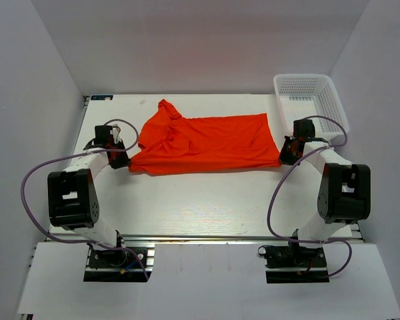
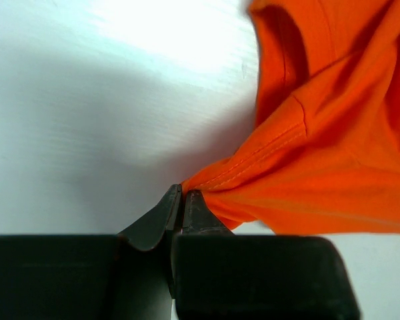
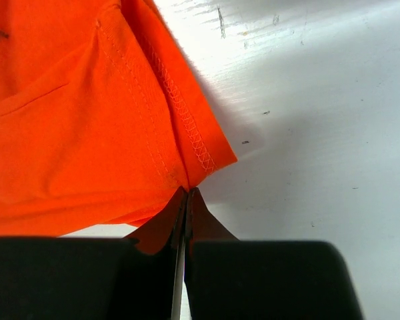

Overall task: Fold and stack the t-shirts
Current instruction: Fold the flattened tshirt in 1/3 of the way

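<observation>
The t-shirt (image 1: 207,143) lies spread across the middle of the table (image 1: 207,200), with the basket (image 1: 310,100) at the far right corner. The left gripper (image 1: 125,163) pinches the shirt's near left corner, and the right gripper (image 1: 283,157) its near right corner.

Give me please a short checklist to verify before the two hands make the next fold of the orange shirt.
1. Left hand shut on the shirt edge: ok.
2. Right hand shut on the shirt's hem corner: ok.
3. Shirt flat, no wrinkles: not ok, bunched near the collar.
4. Basket apart from the shirt: ok.
5. Both cloth layers pinched in each hand: cannot tell.
</observation>
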Controlling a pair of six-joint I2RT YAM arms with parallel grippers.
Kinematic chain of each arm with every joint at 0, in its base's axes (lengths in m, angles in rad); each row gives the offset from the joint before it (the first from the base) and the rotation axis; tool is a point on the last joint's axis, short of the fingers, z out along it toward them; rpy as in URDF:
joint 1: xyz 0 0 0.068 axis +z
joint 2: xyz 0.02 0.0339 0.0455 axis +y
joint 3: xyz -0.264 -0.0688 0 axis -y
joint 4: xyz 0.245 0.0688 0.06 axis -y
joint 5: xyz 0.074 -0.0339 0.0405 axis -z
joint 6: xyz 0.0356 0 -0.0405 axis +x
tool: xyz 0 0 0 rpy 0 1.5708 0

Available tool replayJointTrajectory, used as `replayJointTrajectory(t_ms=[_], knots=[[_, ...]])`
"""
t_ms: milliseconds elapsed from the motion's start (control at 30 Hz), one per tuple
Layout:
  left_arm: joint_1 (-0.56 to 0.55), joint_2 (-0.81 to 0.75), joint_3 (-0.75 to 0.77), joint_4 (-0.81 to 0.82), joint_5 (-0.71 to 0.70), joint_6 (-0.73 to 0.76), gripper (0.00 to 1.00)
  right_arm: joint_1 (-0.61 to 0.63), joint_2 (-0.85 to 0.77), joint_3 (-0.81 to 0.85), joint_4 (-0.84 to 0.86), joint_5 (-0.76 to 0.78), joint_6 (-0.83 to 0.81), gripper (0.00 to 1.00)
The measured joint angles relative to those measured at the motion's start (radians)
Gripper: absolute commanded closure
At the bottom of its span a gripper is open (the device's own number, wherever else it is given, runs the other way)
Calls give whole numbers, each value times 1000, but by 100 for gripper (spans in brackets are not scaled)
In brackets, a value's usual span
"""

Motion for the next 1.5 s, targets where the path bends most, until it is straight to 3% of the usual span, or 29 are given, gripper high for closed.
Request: replayJointTrajectory(t_ms=[267, 333, 367, 400, 433, 500, 633, 667, 833, 933, 1033, 1233, 1500], knots=[[13, -27, -153, 25, 77, -100, 100, -10, 39, -6, -34, -10, -7, 100], [14, -57, -182, 11, 68, -148, 100, -10, 43, -7, -55, -8, -2, 92], [14, -74, -195, -3, 61, -174, 97, -10, 42, -8, -66, -5, 3, 83], [14, -89, -206, -18, 56, -196, 77, -10, 42, -9, -71, -2, 9, 75], [14, -104, -215, -35, 48, -214, 47, -10, 42, -14, -72, 2, 16, 69], [14, -140, -224, -79, 28, -251, 1, -11, 35, -27, -83, 12, 21, 51], [13, -241, -215, -154, -31, -302, 0, -11, -17, -41, -109, 13, 24, 28], [14, -265, -203, -175, -45, -310, 0, -10, -45, -41, -109, 8, 18, 10], [7, -371, -125, -169, -76, -305, 0, 4, -180, -32, -91, -51, -23, 10], [5, -378, -68, -102, -20, -252, 0, 60, -209, 3, -76, -95, -77, 10], [-8, -314, -10, -3, 87, -188, 6, 157, -174, 76, -37, -179, -137, 10], [-78, -23, 117, 125, 243, -66, 14, 357, 82, 332, 25, -335, -202, 11], [-155, 269, 330, 118, 276, 19, 25, 518, 533, 801, 31, -388, -224, 21]])
